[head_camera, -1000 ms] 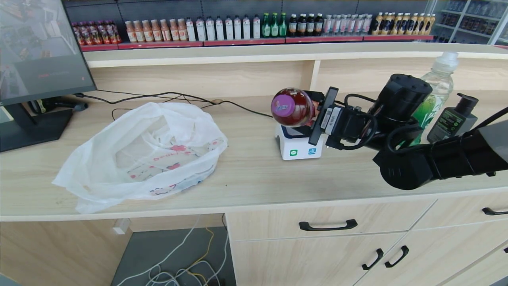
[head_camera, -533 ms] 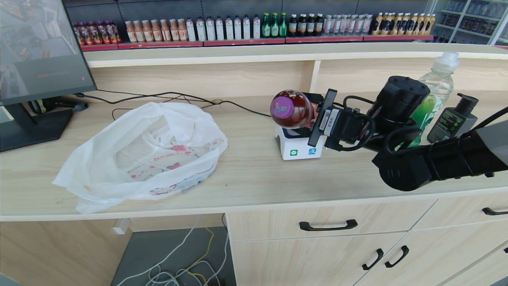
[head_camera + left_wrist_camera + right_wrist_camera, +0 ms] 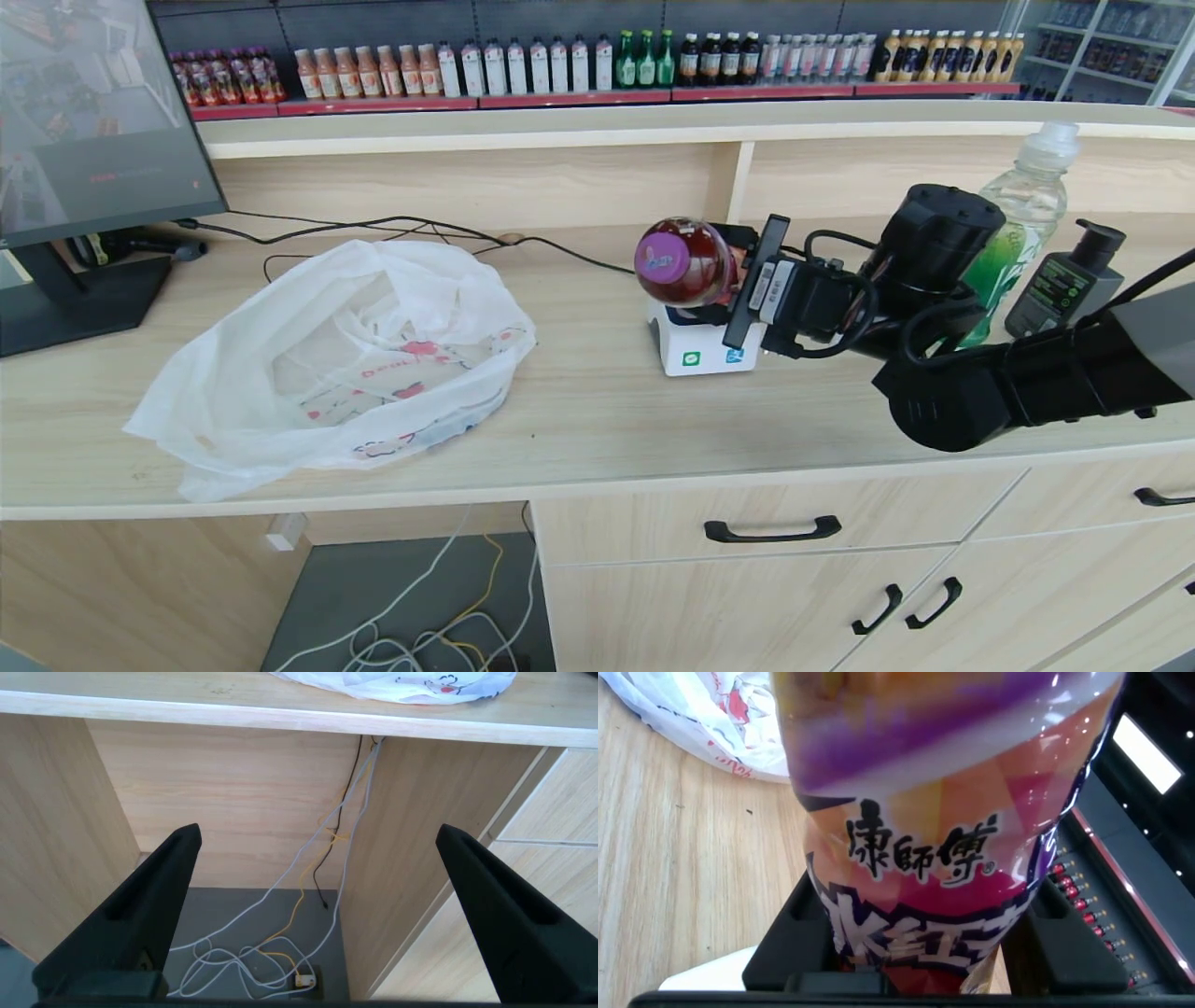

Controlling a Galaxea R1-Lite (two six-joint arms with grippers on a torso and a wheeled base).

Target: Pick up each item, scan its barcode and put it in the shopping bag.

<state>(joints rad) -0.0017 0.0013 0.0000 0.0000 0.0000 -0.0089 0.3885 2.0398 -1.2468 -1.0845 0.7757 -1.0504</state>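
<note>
The right arm lies across the right end of the counter (image 3: 597, 411), forearm low and wrist level, pointing toward the counter's middle. The right gripper (image 3: 726, 271) is clamped on the tea bottle (image 3: 686, 263), which lies on its side with its purple cap facing the counter's front-left, just above the white scanner (image 3: 700, 350). Whether bottle and scanner touch cannot be told.

The right wrist view adds the bottle's label (image 3: 943, 812) pressed between the black jaws, with a corner of the scanner (image 3: 701, 975) beneath.

The left gripper (image 3: 318, 833) is held out in front of the counter, higher than its top, its fingers (image 3: 140, 915) spread wide and holding nothing, above loose cables (image 3: 280, 943) on the floor.

The shopping bag (image 3: 345, 355) lies open toward the counter's left, well apart from the bottle. A clear bottle (image 3: 1022, 210) and a dark pump bottle (image 3: 1064, 285) stand at the rear right.
</note>
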